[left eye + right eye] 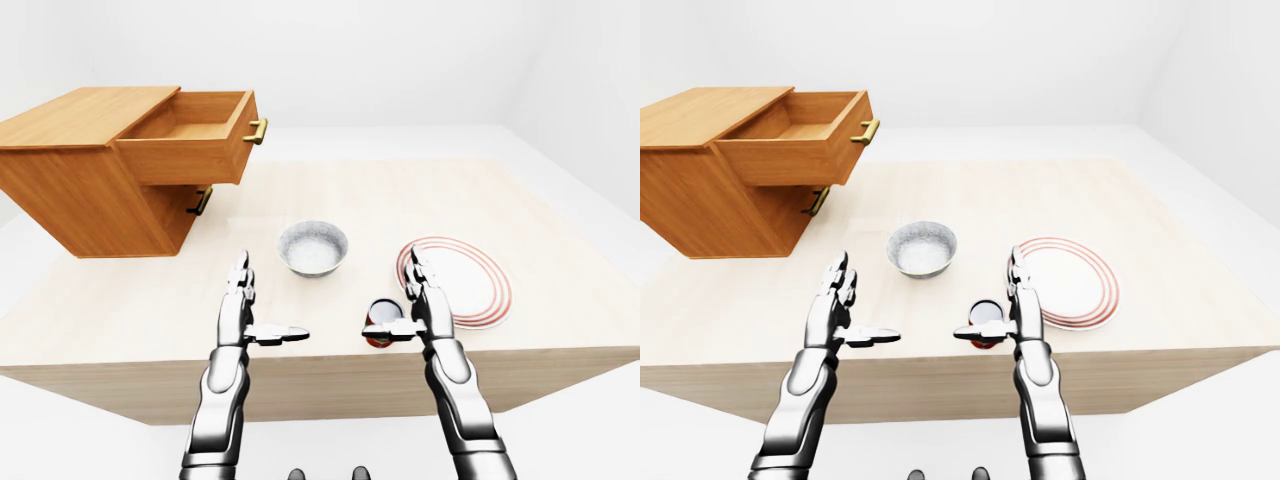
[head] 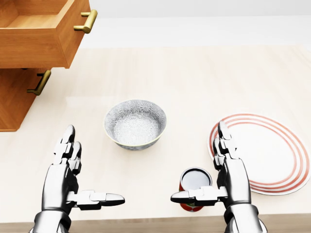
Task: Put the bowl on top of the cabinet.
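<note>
A red can (image 2: 194, 187) stands beside a red-ringed plate (image 2: 277, 150).

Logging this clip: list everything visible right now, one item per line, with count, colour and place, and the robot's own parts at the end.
light wooden table: one, pale beige, fills the middle of the left-eye view.
orange-brown wooden cabinet: one, on the table at upper left; top drawer pulled open, lower drawer shut.
brass drawer handles: two, gold, one per drawer.
grey patterned ceramic bowl: one, grey-white, upright on the table at centre, touched by neither hand.
white plate with red rings: one, flat on the table at right.
small red can: one, red with a grey top, just left of the plate, beside the right hand.
left hand: one, silver, open, above the table's near edge.
right hand: one, silver, open.
</note>
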Tool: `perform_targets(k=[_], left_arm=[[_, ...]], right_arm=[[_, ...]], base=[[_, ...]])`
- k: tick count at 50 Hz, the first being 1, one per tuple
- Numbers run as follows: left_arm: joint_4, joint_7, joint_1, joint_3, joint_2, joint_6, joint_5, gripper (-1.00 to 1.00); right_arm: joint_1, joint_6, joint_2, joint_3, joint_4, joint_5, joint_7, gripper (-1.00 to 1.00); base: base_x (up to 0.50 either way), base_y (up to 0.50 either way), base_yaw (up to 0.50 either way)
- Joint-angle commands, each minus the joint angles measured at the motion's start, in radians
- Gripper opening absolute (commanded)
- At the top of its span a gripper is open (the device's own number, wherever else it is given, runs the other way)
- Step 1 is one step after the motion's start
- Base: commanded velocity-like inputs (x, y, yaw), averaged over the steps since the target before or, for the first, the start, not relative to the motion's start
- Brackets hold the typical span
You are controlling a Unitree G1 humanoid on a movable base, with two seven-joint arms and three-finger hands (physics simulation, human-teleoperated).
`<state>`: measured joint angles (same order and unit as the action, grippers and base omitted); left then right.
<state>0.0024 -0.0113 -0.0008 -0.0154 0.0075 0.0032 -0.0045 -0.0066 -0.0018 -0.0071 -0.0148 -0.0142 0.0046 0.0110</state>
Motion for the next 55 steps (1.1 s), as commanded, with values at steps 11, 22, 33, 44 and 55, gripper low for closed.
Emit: perform_targets(k=[11,22,33,44,55], left_arm=[[-0.033,-0.011,-0.001,-0.021,0.010,0.043,-0.012,1.00],[-0.056,-0.006,-0.002,-0.026,0.009,0.076,-0.018,1.00],[-0.059,-0.005,0.009,-0.034,0.011,0.048,-0.026,1.00],[-0.051,-0.005,0.014,-0.031,0.009,0.033,-0.027,1.00],[-0.057,-0.007,0.014,-0.036,0.012,0.036,-0.033,1.00]], right_arm=[[-0.013,0.012,-0.014,-0.023,-0.026,-0.009,0.004,1.00],[0.000,0.028,-0.011,-0.017,0.010,-0.027,-0.008,1.00],[0.008,0.050,-0.010,-0.017,0.041,-0.008,0.008,1.00],[0.004,0.042,-0.009,-0.017,0.028,-0.012,0.001,1.00],[0.007,0.041,-0.007,-0.010,0.033,-0.018,0.001,1.00]], base=[[0.00,0.00,0.00],[0.00,0.00,0.00],[0.10,0.00,0.00],[0.50,0.00,0.00],[0.50,0.00,0.00]])
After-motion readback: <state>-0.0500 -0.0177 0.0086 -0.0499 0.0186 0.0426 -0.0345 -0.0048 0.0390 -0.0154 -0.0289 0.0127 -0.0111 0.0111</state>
